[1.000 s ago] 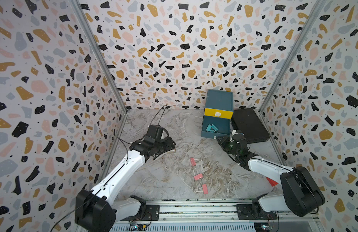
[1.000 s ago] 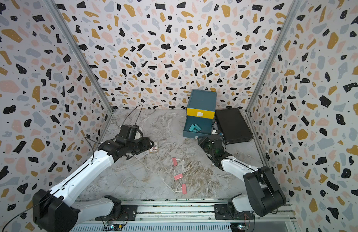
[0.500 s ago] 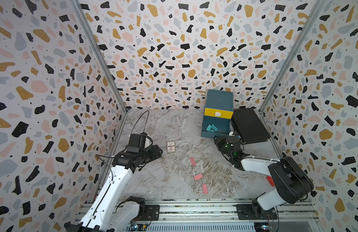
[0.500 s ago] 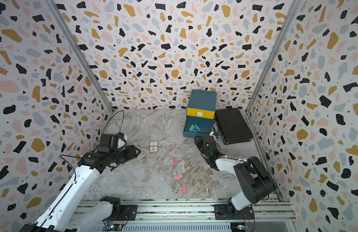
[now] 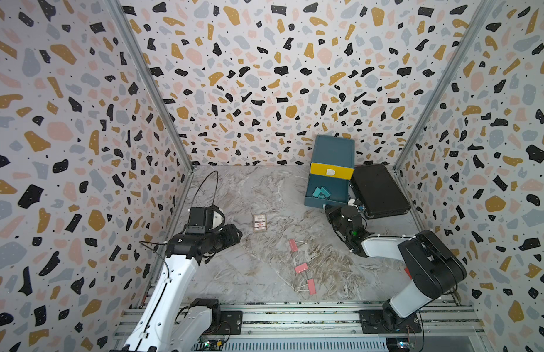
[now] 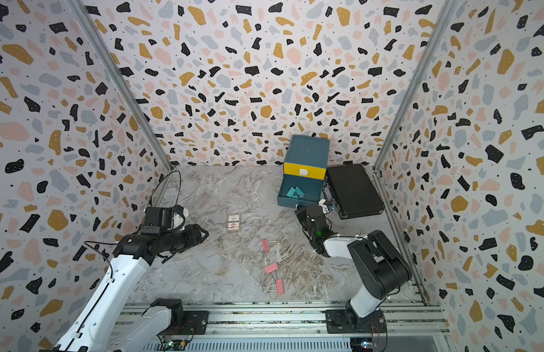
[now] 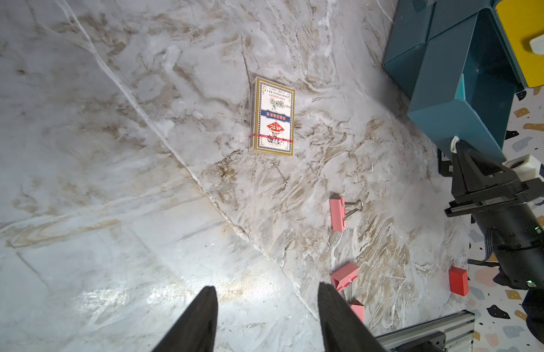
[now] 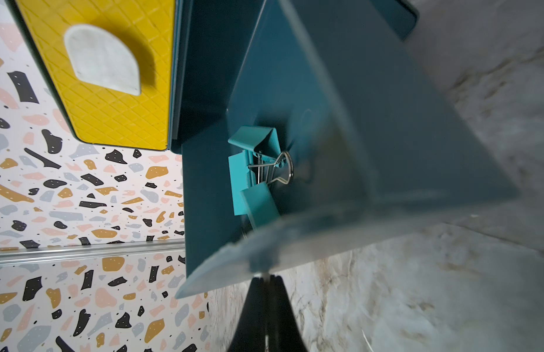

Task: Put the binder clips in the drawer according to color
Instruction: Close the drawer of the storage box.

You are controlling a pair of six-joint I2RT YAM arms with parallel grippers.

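- Three pink binder clips [image 5: 301, 268] lie loose on the marble table [image 5: 240, 274], strung in a ragged line between my two arms.
- Three teal binder clips [image 8: 255, 141], as near as I can count them in the right wrist view, sit bunched inside the pulled-out teal drawer [image 5: 325, 201]. In both top views they blur into one small heap.
- One drawer cabinet [image 5: 336, 149] stands at the back right, its yellow front [image 5: 331, 170] closed above the open drawer.
- One black case [image 5: 377, 190] lies just beside the cabinet, and one card box [image 5: 259, 223] lies flat mid-table. One red block [image 7: 459, 280] shows past the right arm in the left wrist view.
- My right arm is folded up at the elbow, and its white forearm runs low over the table toward the cabinet. The right gripper [image 5: 328, 209] is at the front wall of the open drawer.
- Its fingers [image 8: 252, 311] are pressed together, with a thin white tab [image 7: 454, 142] on that front wall pinched at their tips. The teal binder clips lie just beyond, inside the drawer.
- My left arm rises from the rail and bends over at the wrist. The left gripper [image 5: 234, 236] hangs above bare table, pointing toward the card box.
- Its fingers [image 7: 200, 320] stand apart with only marble between them. The pink binder clips lie off to one side, clear of the gap, though in the left wrist view one finger partly hides the nearest.
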